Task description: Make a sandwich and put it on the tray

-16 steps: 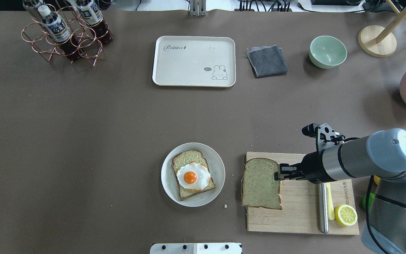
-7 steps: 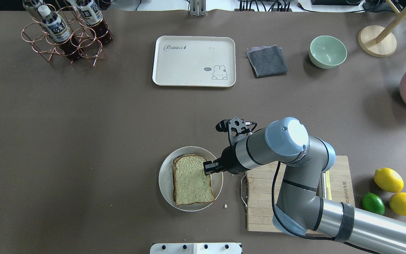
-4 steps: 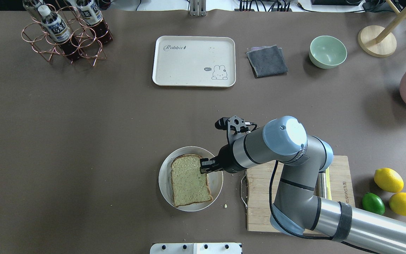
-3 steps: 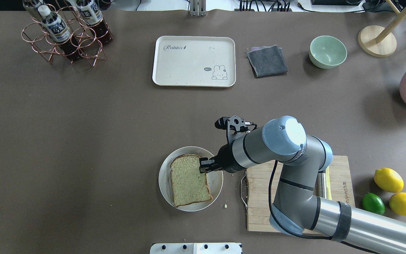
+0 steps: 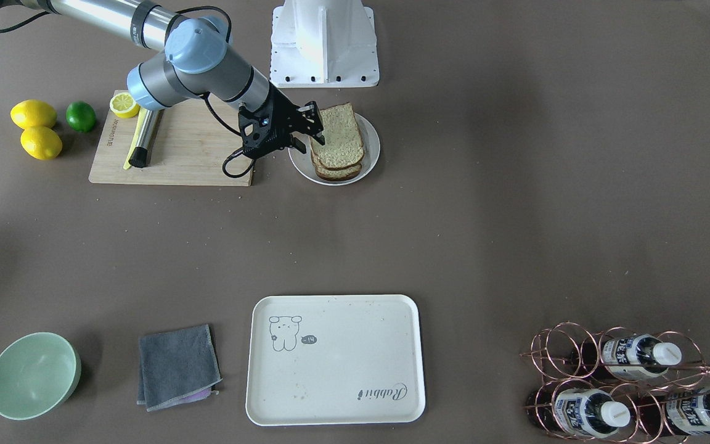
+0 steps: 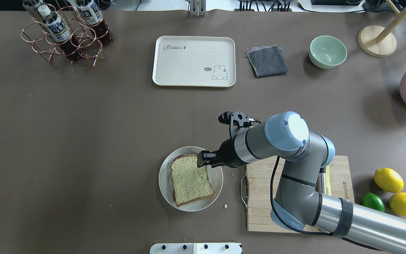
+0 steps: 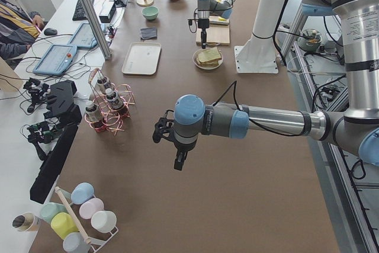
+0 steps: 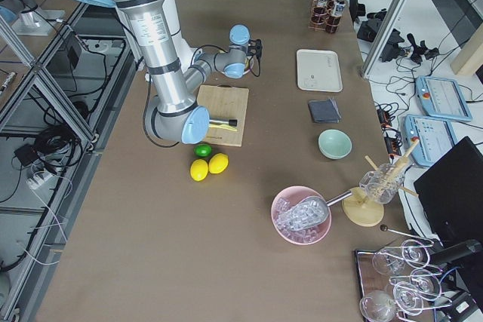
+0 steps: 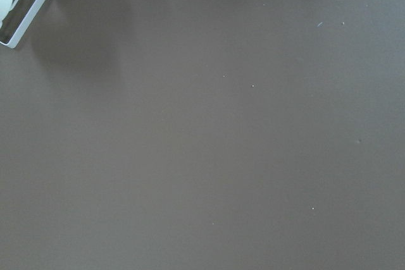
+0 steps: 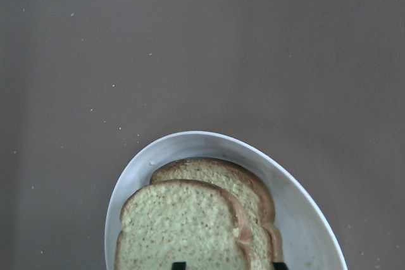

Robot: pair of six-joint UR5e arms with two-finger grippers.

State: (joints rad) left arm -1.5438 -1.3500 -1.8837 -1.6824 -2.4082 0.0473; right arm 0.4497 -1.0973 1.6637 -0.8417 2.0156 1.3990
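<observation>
The sandwich (image 6: 190, 180) lies on a round white plate (image 6: 164, 183): two brown-crusted slices stacked, the egg hidden between them. It also shows in the front view (image 5: 338, 143) and the right wrist view (image 10: 196, 219). My right gripper (image 6: 203, 164) hovers over the sandwich's edge on the cutting-board side, open, its two fingertips apart and holding nothing (image 5: 310, 139). The cream tray (image 6: 193, 60) lies bare at the far middle of the table (image 5: 334, 359). My left gripper (image 7: 177, 158) shows only in the exterior left view, over bare table far from the plate; I cannot tell if it is open.
A wooden cutting board (image 6: 294, 197) with a knife and a lemon half (image 5: 124, 105) lies right of the plate. Two lemons and a lime (image 6: 373, 203) sit beyond it. A grey cloth (image 6: 267, 60), green bowl (image 6: 327, 51) and bottle rack (image 6: 65, 31) line the far edge.
My right gripper carried the top slice from the cutting board to the plate, laid it over the egg and bottom slice, then let go and lifted a little.
</observation>
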